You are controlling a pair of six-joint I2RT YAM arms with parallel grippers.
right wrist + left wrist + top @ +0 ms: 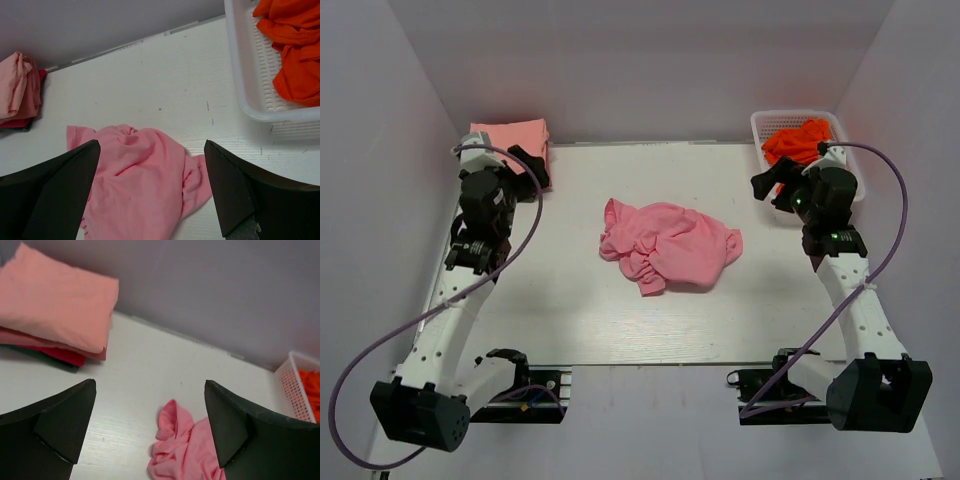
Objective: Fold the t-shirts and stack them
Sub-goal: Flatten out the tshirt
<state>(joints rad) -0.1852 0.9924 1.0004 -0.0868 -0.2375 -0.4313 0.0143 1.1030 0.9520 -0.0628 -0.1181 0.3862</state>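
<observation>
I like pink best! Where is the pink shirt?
In the top view, the crumpled pink shirt lies in the middle of the table, between the folded stack at back-left and the white basket at back-right.

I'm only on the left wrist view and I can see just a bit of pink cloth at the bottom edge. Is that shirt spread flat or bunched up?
Observer: Bunched up. The pink t-shirt lies in a crumpled heap at the middle of the table, not yet folded.
Operator: Where's the other arm? Is it carrying anything?
Observer: The right gripper is open and empty, hovering near the basket at the far right corner.
Operator: I see some orange in that basket. Is it folded?
Observer: No, the orange-red t-shirts lie bunched in it. I can't tell how many there are.
</observation>
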